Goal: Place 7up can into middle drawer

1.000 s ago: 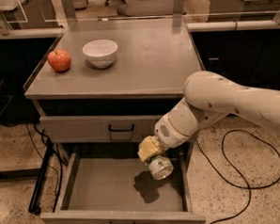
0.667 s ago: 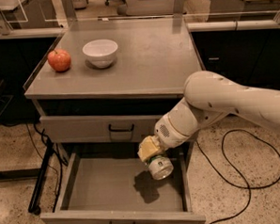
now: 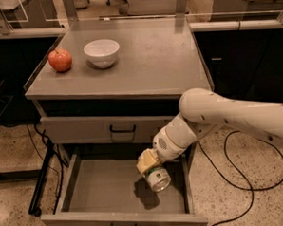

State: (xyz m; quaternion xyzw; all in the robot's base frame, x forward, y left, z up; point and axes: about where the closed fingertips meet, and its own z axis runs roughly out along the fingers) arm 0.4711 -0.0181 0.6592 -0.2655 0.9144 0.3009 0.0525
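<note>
Red apple (image 3: 60, 60) left of white bowl (image 3: 101, 52) on grey tabletop (image 3: 153, 62); upper drawer (image 3: 85, 129) shut.

One camera is covering everything. It is sitting high in front of the cabinet, looking down and forward at it. The grey tabletop (image 3: 143, 57) is filling the upper half, and the pulled-out middle drawer (image 3: 103, 193) is opening toward the lens in the lower half. It is standing at middle range: the whole top, the upper drawer (image 3: 85, 129) and the speckled floor (image 3: 274, 193) on both sides are fitting in. The bottom edge is cutting the drawer front. The white arm (image 3: 227, 115) is entering from the right edge. The gripper (image 3: 151, 170) is hanging just below centre over the drawer's right part, clamped around the 7up can (image 3: 159, 179), whose shiny end is facing the camera.
</note>
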